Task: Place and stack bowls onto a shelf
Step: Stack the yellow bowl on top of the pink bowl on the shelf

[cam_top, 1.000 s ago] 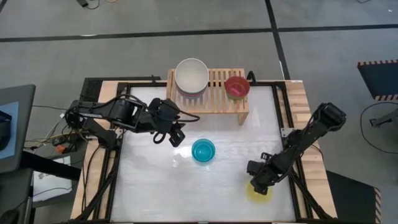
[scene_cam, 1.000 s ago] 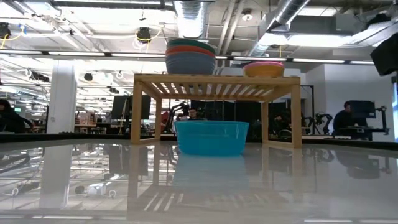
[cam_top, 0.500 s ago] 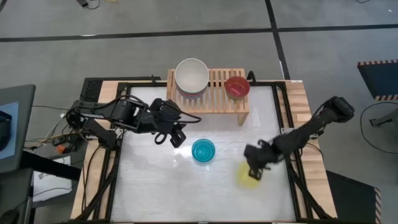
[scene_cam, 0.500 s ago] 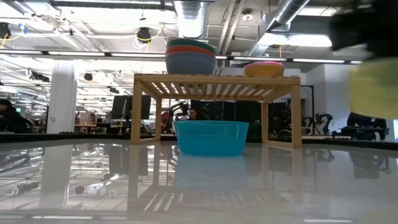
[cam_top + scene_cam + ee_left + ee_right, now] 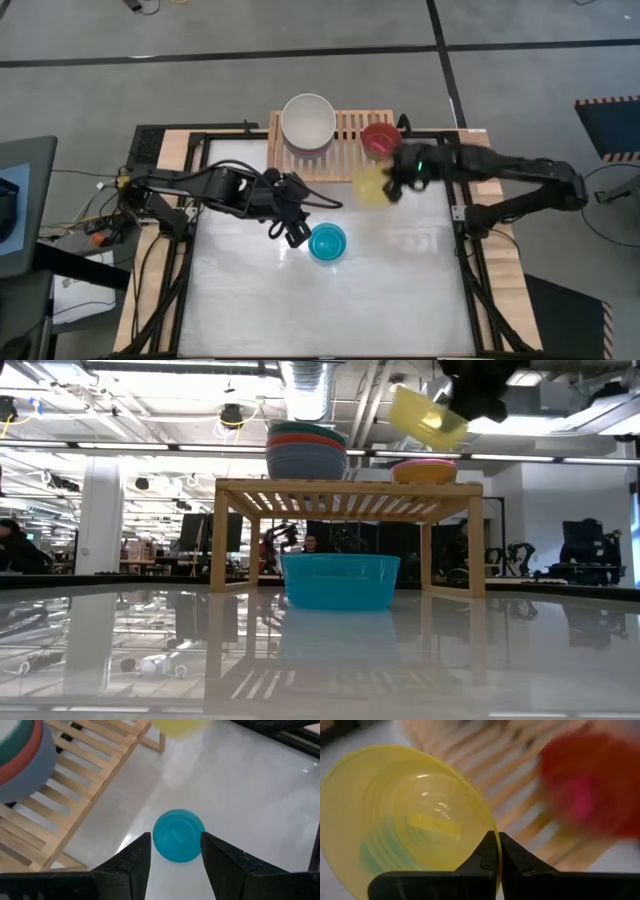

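A glossy white table top (image 5: 330, 300) sits in a black metal frame (image 5: 190, 290) with light-wood edges (image 5: 150, 290). Grey floor (image 5: 150, 90) marked with dark tape lines (image 5: 300, 52) surrounds it. Beyond stand ceiling ducts (image 5: 310, 385), a white column (image 5: 100, 515) and workstations.

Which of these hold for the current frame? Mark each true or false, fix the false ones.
1. The right gripper is shut on the yellow bowl. True.
2. The yellow bowl rests flat on the shelf. False: it is held tilted in the air, above the shelf's right end in the low view.
3. The cyan bowl sits on the table. True.
4. The left gripper is shut on the cyan bowl. False: it is open beside the bowl, not touching it.
5. A stack of larger bowls with a white one on top stands on the shelf's left part. True.
6. The shelf's right part is bare. False: a magenta bowl sits there.
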Controlling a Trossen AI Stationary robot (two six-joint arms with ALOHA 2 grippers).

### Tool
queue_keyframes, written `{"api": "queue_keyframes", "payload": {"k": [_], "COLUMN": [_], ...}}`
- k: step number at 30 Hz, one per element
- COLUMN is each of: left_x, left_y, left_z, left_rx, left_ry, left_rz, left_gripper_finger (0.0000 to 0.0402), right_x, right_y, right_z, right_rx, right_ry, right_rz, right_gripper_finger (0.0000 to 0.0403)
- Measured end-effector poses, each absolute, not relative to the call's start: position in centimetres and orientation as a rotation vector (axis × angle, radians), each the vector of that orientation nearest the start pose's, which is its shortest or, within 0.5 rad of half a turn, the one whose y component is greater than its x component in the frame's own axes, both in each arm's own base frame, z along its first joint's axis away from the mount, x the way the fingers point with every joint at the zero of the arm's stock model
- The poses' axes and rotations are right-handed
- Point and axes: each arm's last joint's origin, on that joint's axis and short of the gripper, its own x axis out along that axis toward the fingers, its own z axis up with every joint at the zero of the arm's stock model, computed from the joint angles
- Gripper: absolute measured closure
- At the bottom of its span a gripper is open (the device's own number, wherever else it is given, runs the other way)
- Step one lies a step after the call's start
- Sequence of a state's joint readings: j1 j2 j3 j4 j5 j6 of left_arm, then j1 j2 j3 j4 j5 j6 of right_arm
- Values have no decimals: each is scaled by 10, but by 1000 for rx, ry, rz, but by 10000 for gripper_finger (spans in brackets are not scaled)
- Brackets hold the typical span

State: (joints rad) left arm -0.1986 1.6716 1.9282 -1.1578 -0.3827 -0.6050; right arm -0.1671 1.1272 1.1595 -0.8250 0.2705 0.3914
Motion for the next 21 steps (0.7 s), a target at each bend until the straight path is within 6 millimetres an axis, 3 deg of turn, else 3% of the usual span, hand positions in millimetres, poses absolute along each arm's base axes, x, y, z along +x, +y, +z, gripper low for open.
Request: {"api": "queue_keyframes", "payload": {"k": [5,8,14,21], "left_x": [323,323,322,320], "left_y": [-54,-54,-54,-54], "left_z": [412,412,411,409], "left_rx": [-316,-316,-327,-317], "left_ry": [777,778,781,815], "left_rz": [425,424,429,441], "left_gripper_finger": [246,246,246,246], "right_x": [207,202,194,190], "right_y": [-87,-113,-152,-171], "right_z": [374,380,369,361], "right_rx": [306,305,389,458], "right_ry": [613,623,717,737], "right_rz": [-719,-816,-923,-904], "right_gripper_finger": [380,380,375,342]}}
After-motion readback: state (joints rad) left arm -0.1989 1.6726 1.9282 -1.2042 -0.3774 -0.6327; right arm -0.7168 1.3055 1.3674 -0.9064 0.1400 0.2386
